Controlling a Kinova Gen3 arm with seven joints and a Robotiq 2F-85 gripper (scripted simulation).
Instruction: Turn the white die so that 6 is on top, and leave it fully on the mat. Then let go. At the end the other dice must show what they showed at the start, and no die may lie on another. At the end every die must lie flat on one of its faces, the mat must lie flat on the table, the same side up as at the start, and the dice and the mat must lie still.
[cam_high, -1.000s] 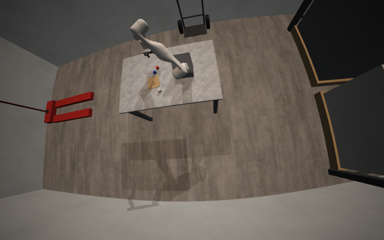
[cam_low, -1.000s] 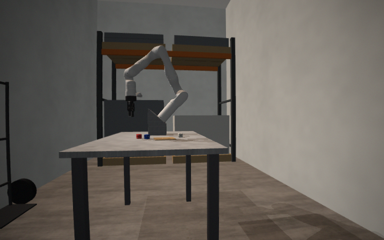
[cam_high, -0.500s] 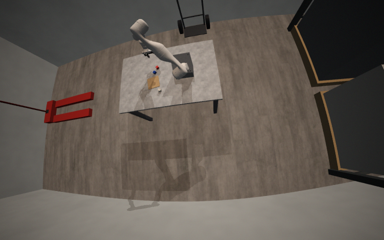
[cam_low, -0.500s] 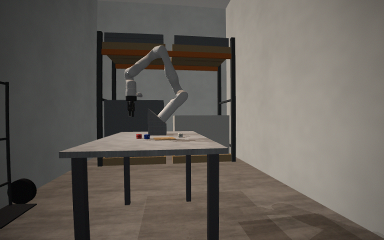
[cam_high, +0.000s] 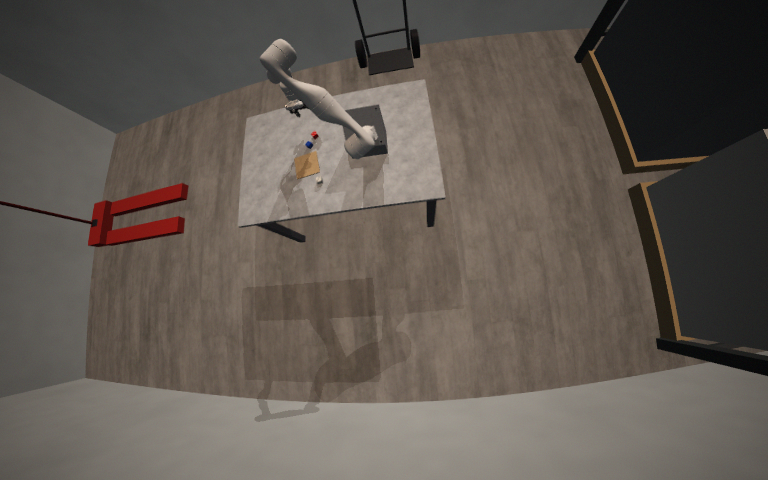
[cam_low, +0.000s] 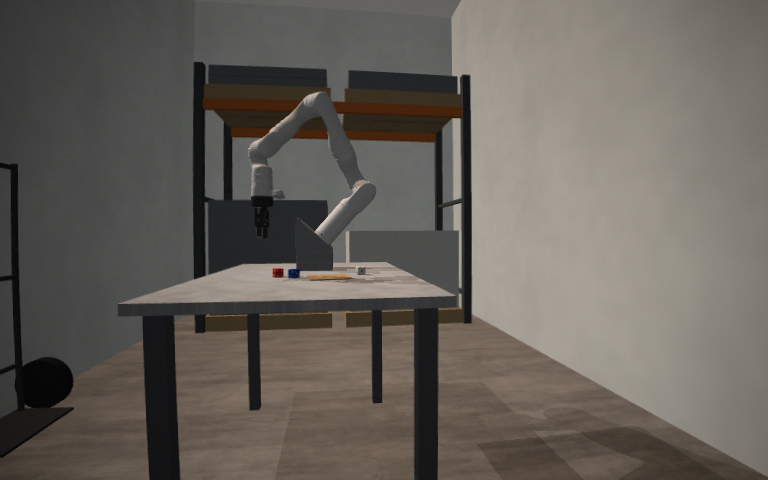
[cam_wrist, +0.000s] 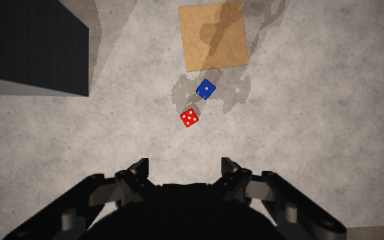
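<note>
The white die (cam_high: 319, 180) (cam_low: 360, 270) lies on the table just off the tan mat (cam_high: 306, 165) (cam_low: 328, 276) (cam_wrist: 214, 37); it is out of the wrist view. A blue die (cam_high: 309, 144) (cam_low: 293, 272) (cam_wrist: 205, 89) showing one pip lies beside the mat's other edge. A red die (cam_high: 314, 134) (cam_low: 278, 272) (cam_wrist: 189, 118) showing five lies just past it. My gripper (cam_high: 294, 108) (cam_low: 261, 233) (cam_wrist: 185, 165) is open and empty. It hangs high above the table, to the side of the red die and far from the white die.
The arm's dark base block (cam_high: 378, 116) (cam_low: 312, 249) (cam_wrist: 42, 50) stands on the grey table (cam_high: 396, 169) (cam_low: 226, 291). A hand truck (cam_high: 387, 48) stands behind the table, a red pallet jack (cam_high: 138, 215) at the left, storage racks (cam_low: 334, 107) behind.
</note>
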